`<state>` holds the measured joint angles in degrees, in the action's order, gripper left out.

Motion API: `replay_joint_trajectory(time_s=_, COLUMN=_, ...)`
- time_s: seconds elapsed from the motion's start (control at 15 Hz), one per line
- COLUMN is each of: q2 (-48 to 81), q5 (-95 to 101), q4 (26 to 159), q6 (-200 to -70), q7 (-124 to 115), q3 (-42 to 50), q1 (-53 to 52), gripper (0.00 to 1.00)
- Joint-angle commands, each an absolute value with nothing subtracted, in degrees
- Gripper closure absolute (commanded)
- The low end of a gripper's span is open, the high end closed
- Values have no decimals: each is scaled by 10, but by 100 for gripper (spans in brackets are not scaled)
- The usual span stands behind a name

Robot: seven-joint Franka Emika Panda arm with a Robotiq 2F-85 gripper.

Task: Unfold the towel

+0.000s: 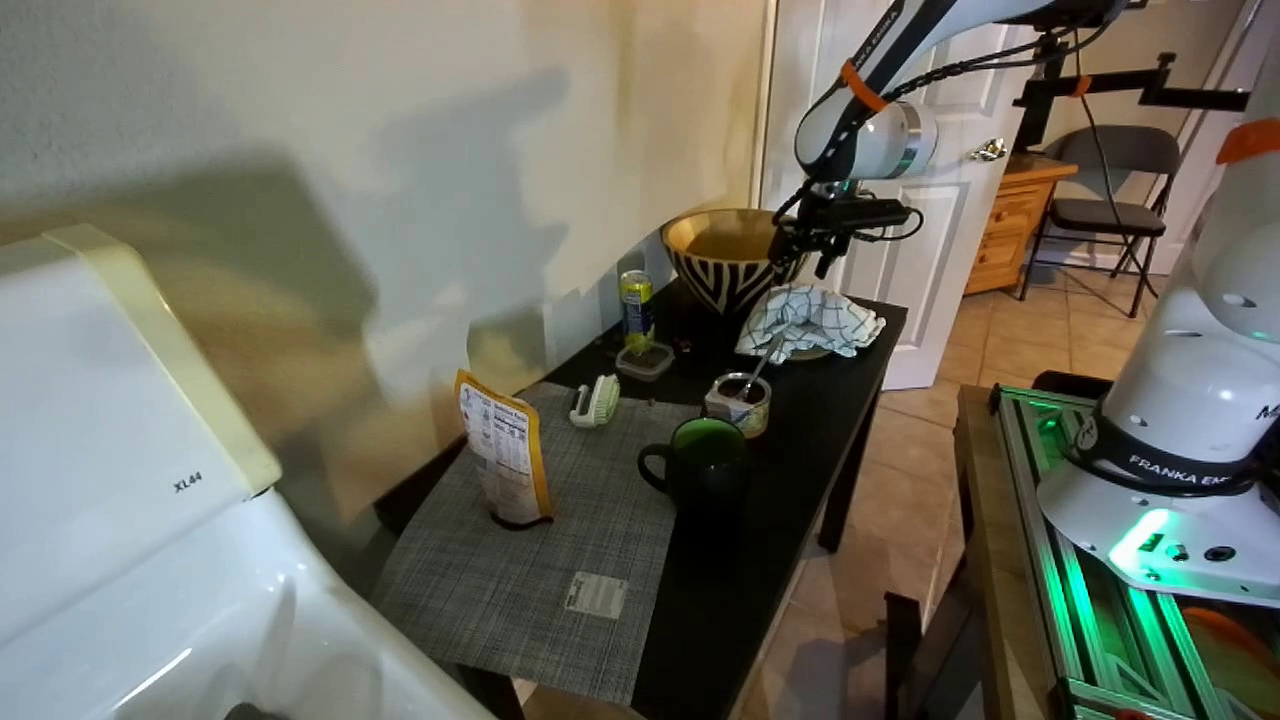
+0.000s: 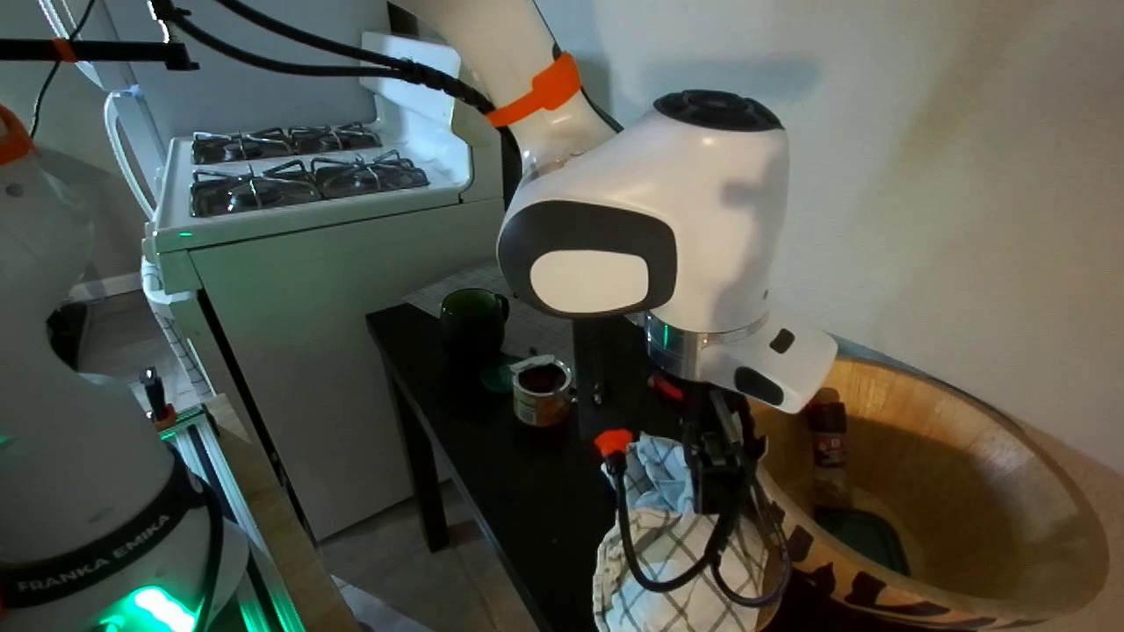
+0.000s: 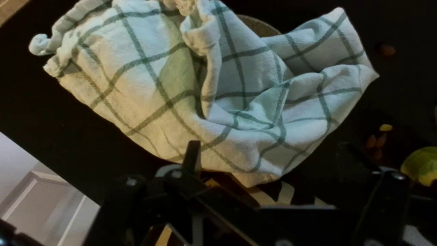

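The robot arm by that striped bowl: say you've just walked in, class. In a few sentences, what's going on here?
A robot arm is set to unfold a checked towel; no person is in view. Its hand hangs open above the towel, near a striped bowl, and holds nothing. The towel lies crumpled over a dish, only part of whose rim shows, on a black table. The unfolding is not yet done.

One each: towel (image 3: pixel 235 85), striped bowl (image 1: pixel 725 278), mug (image 1: pixel 708 470)
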<state>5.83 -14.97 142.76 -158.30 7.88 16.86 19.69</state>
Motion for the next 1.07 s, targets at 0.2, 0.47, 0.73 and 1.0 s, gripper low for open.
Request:
replay_joint_trajectory(time_s=0.2, q2=124, q5=-194, q4=1418, q6=-1614, q7=95, q3=153, q1=199, gripper=0)
replay_joint_trajectory(time_s=0.47, q2=145, q5=-206, q4=1417, q6=-1667, q7=83, q3=148, q1=201, gripper=0)
replay_joint_trajectory(time_s=0.73, q2=146, q5=-263, q4=1419, q6=-1711, q7=103, q3=111, q1=214, gripper=0)
replay_joint_trajectory(time_s=1.0, q2=173, q5=-245, q4=1411, q6=-1729, q7=71, q3=123, q1=195, gripper=34)
